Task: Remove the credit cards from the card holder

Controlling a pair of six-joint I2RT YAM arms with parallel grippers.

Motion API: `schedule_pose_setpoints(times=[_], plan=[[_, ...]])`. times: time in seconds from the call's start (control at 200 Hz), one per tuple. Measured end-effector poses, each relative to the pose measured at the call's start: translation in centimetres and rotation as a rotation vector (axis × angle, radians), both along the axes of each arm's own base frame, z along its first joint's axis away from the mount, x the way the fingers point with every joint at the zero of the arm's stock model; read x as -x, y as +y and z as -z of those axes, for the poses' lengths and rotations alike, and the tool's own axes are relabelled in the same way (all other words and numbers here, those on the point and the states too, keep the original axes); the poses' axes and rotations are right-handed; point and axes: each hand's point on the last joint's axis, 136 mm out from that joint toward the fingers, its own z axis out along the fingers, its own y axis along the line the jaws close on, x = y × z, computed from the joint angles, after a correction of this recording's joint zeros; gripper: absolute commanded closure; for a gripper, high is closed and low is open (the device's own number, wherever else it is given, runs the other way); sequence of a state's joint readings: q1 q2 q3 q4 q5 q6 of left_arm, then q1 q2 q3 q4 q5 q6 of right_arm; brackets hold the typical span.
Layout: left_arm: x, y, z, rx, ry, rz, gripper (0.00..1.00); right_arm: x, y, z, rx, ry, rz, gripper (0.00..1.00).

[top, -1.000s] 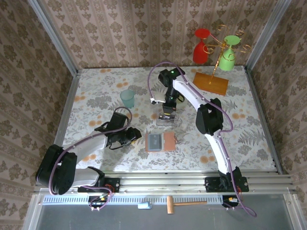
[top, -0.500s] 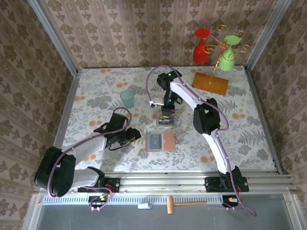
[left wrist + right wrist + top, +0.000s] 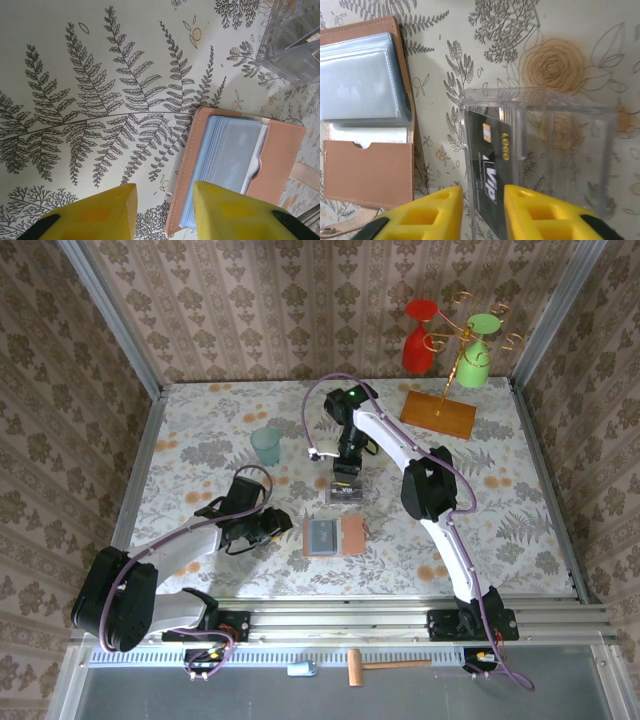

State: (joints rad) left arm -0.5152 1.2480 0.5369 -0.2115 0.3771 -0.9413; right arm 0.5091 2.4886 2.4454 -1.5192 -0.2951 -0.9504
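Mid-table, card holder [image 3: 333,537] is lying open, pockets looking empty; one dark credit card [image 3: 487,165] is sitting in the clear tray [image 3: 560,150]. Right gripper [image 3: 482,197] and left gripper [image 3: 162,192] are hovering parted, holding nothing. Job is probably still early on.

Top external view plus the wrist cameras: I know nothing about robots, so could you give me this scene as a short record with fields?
Card holder: salmon-pink folding wallet, lying open on the patterned table, grey-blue sleeves facing up
Card: dark plastic credit card with gold digits, inside the clear plastic tray
Right gripper: over the tray, fingers either side of the card; grip unclear
Left gripper: open, at the wallet's edge
Also there: teal cup, orange stand base
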Motion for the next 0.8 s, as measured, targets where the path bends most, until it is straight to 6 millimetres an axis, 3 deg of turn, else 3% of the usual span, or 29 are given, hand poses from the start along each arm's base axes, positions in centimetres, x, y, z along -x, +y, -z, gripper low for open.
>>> schedule_pose_setpoints(times=[0.15,0.41,0.8], plan=[[0.1,0.0,0.1,-0.005,0.009,0.001,0.65,-0.9,0.5,-1.6,-0.028,-0.051,0.013,0.68],[-0.4,-0.2,-0.4,-0.002,0.004,0.001,0.65,-0.4,0.2,-2.9,-0.022,-0.048,0.092,0.68],[-1.2,-2.1,-0.4,0.011,-0.010,0.041,0.65,0.0,-0.1,-5.8,-0.125,-0.147,0.495,0.66]])
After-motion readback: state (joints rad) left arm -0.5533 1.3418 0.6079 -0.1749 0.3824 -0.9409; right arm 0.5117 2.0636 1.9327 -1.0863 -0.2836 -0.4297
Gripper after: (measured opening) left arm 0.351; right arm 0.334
